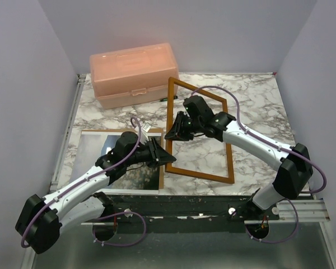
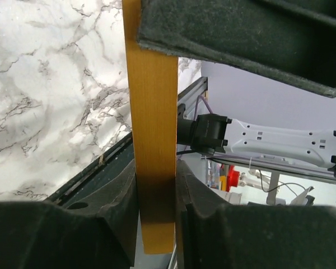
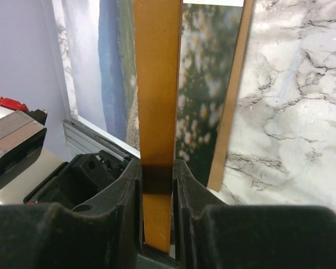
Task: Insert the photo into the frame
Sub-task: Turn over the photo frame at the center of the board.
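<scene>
— Where is the frame (image 1: 230, 147)?
— Over the middle of the marble table (image 1: 257, 106), just to the right of the photo (image 1: 92, 151). Both grippers have it by its left rail.
— How do the tools stand?
— The left gripper (image 1: 169, 160) is pinched narrow on that rail, close to the frame's near-left corner. Its wrist view shows the orange-brown wood squeezed between the two black fingers (image 2: 95, 230). The right gripper (image 1: 170, 135) clamps the same rail further from the bases. Its own camera shows the wood pressed tight between its pads.
— And the photo?
— Flat and picture side up at the near left of the table, outside the frame. It lies on a brown board (image 3: 231, 112) whose edge shows along the photo's right side.
— Is the held rail off the table?
— Yes, it is held well clear of the table.
— Anything else on the table?
— A pink plastic box (image 1: 134, 75), lid shut, at the far left.
</scene>
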Tool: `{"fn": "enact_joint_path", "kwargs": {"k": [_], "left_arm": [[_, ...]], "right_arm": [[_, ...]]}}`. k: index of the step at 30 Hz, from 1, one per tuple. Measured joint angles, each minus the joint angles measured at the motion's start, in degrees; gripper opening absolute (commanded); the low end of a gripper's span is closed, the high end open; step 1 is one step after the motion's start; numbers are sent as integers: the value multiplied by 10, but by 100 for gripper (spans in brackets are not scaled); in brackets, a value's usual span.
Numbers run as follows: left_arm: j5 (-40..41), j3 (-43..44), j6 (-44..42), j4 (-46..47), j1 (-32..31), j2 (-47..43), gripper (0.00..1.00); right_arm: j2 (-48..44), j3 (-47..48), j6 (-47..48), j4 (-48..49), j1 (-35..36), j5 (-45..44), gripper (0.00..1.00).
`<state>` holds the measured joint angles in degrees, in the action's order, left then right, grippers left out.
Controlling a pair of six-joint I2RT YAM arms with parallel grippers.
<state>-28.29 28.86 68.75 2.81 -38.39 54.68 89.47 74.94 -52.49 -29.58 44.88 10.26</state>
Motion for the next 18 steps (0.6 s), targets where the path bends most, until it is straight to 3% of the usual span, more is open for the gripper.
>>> {"fn": "enact_joint_path", "kwargs": {"k": [8,12,18], "left_arm": [[31,39,-24,-110,-2,-30,0],[50,80,-48,-181,-3,-49,0],[81,162,-87,-294,-3,-60,0]], "right_arm": [[-18,29,13,-4,1,-7,79],[-31,59,30,-19,0,-25,97],[-50,84,48,-59,0,-56,100]]}}
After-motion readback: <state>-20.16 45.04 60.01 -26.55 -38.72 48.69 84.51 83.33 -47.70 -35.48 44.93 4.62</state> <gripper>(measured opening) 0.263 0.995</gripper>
